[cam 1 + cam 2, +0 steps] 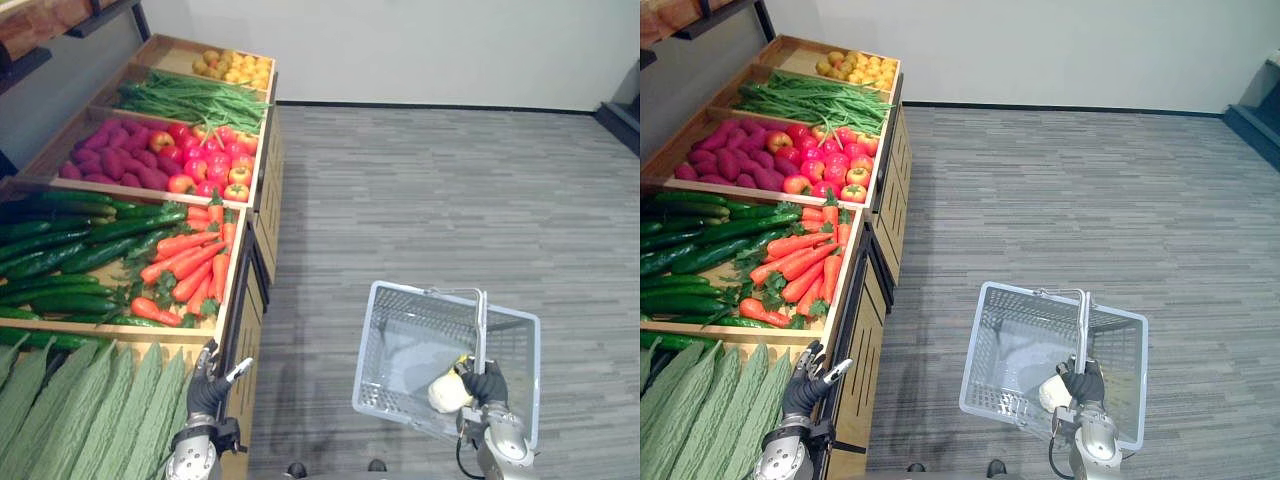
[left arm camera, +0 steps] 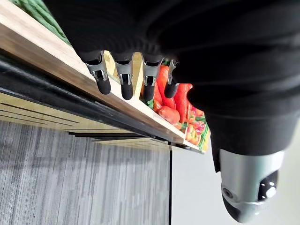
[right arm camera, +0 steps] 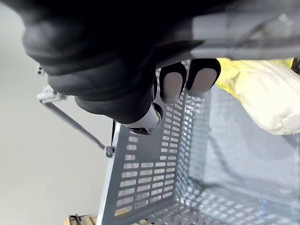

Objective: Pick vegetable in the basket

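A grey plastic basket point(image 1: 400, 330) hangs over the floor at the lower right, with my right hand point(image 1: 487, 385) shut on its handle point(image 1: 481, 325). Inside it lies a pale yellow-white vegetable point(image 1: 447, 390), seen also in the right wrist view point(image 3: 262, 98). My left hand point(image 1: 208, 388) is open with nothing in it, hovering at the front edge of the wooden stand, just past the ridged green gourds point(image 1: 90, 410). The carrots point(image 1: 190, 265) lie in the crate beyond it, with cucumbers point(image 1: 60, 255) to their left.
The wooden stand point(image 1: 245, 300) runs along the left, holding crates of red apples point(image 1: 210, 160), purple sweet potatoes point(image 1: 110, 160), green beans point(image 1: 190, 98) and yellow fruit point(image 1: 235, 68). Grey floor point(image 1: 450, 200) spreads to the right, up to a white wall.
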